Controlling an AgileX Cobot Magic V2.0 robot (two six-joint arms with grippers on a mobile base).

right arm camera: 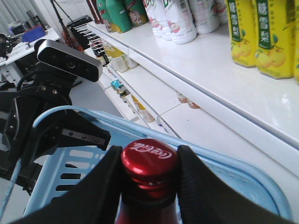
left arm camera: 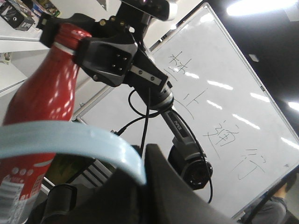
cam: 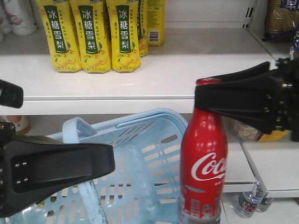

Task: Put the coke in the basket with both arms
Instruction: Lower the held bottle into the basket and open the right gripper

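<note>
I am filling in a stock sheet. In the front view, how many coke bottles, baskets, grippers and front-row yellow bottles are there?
coke bottle: 1
basket: 1
grippers, left gripper and right gripper: 2
yellow bottles, front row only: 3
Total: 7

The coke (cam: 203, 163) stands at 3 o'clock of the basket (cam: 149, 140), just beside its right end, with the right gripper (cam: 202, 89) closed on its cap at 12 o'clock. The pear drink bottles (cam: 88, 37) stand in a row on the shelf (cam: 163, 79), at 11 o'clock of the coke, above and behind the basket.
</note>
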